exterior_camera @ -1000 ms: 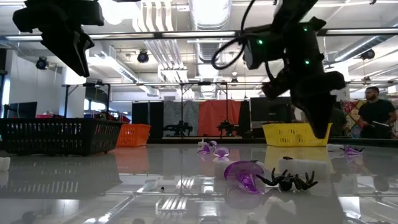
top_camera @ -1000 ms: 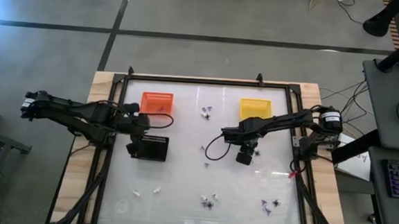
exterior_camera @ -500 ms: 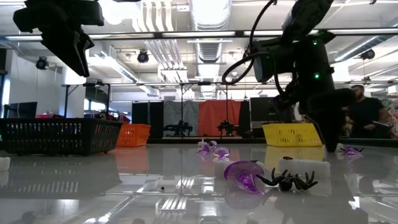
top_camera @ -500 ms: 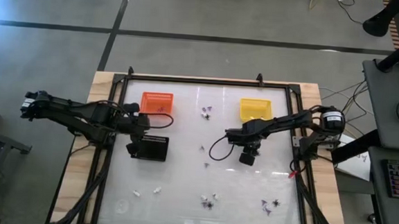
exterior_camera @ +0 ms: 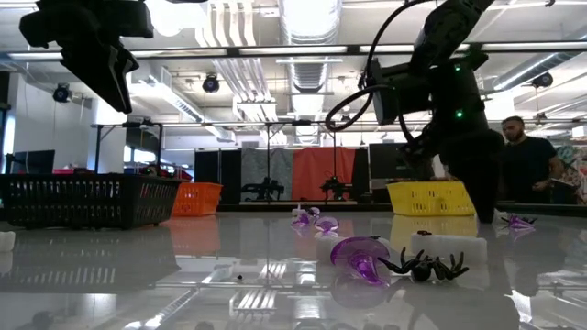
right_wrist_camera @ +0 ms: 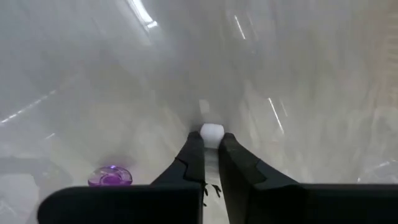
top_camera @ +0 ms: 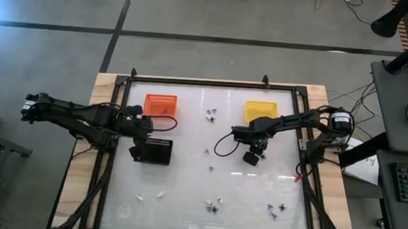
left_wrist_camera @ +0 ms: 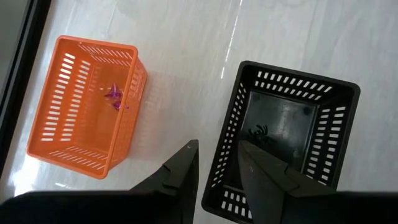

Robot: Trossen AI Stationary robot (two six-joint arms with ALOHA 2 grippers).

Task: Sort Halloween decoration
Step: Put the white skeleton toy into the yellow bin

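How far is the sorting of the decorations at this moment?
Done: one purple trinket lies in the orange basket and one black spider in the black basket. In hand: nothing; the right gripper is shut, with a small white piece just beyond its tips. Left: several pieces remain on the table, such as the group near its front edge. The left gripper hangs open above the black basket.

Three baskets stand on the table: one orange basket (top_camera: 160, 104), one yellow basket (top_camera: 260, 111) and one black basket (top_camera: 155, 151). Two arms work above it. The trinkets scattered across the table are too small to count surely.
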